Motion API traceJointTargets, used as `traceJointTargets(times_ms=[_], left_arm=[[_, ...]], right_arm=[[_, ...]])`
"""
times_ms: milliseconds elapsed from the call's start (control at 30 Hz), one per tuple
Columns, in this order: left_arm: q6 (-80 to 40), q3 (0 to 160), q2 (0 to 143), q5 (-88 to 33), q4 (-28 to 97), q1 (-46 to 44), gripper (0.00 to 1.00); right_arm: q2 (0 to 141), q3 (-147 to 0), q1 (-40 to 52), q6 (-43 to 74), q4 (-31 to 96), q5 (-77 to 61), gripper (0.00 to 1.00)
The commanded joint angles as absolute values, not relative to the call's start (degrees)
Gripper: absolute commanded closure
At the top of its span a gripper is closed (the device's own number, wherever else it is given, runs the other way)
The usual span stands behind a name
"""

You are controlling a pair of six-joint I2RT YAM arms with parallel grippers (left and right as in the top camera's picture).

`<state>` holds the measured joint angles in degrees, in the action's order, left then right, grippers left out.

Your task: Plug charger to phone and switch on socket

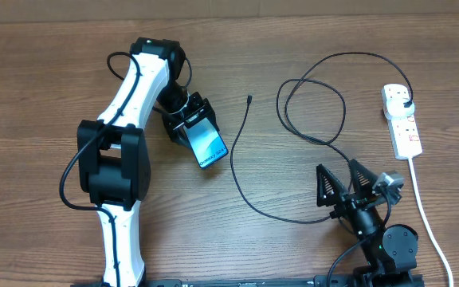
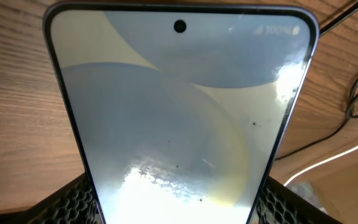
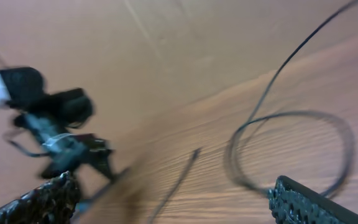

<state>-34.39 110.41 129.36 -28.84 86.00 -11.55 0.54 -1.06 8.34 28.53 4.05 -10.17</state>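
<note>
The left tool (image 1: 194, 126) clamps the phone (image 1: 208, 143) by its side edges, its lit screen facing up above the wood-grain surface (image 1: 46, 96). The right tool (image 1: 345, 186) stands with jaws wide apart, holding nothing. The charger (image 1: 239, 171) lies loose across the surface between the two tools. Its small connector tip (image 1: 249, 99) rests free just past the phone on the side away from the left tool, and its slack loops ahead of the right tool. Its white plug (image 1: 406, 104) is seated in the socket (image 1: 402, 127), further out to that tool's right.

The thin cable looks light and limp, likely to flop and twist, so a pinch just behind the connector would probably steer it best. The glass-faced phone appears rigid and slick. Little of the room shows beyond a pale strip (image 1: 229, 6) along the surface's far edge.
</note>
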Motion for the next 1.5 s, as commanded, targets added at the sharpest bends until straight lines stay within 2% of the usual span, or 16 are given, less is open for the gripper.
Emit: traceJointTargets(times_ms=[0,67,333,667,867,1100,1233,1467], left_arm=[[-37.5,112.0,129.3,-28.0,86.4,-11.9,0.96],[-38.5,112.0,129.3,-28.1,86.5,-11.9,0.96],[-41.2,112.0,129.3,-28.0,86.7,-11.9,0.96],[-42.4,112.0,129.3,-30.0,87.8,-11.8,0.96],[-42.5,112.0,129.3,-30.1,87.8,-11.8,0.96],[-43.4,112.0,129.3,-29.8,87.1,-11.8,0.96],[-44.5,112.0,129.3,-29.5,86.9,-12.0,0.96],[-46.5,112.0,129.3,-29.6,86.7,-12.1,0.96]], right_arm=[[0.2,-0.4,8.7,50.0,3.3,-19.6,0.0],[0.2,-0.4,8.7,58.7,3.0,-26.1,0.0],[0.2,-0.4,8.7,64.3,1.8,-29.9,0.0],[0.3,-0.4,8.8,60.6,0.1,-36.4,0.0],[5.0,-1.2,13.0,58.2,0.1,-35.2,0.0],[21.3,-8.6,22.5,51.7,0.1,-23.2,0.0],[35.2,-14.6,27.5,50.7,-0.4,-16.5,0.01],[59.3,-24.3,33.4,50.7,-11.0,-12.9,0.0]])
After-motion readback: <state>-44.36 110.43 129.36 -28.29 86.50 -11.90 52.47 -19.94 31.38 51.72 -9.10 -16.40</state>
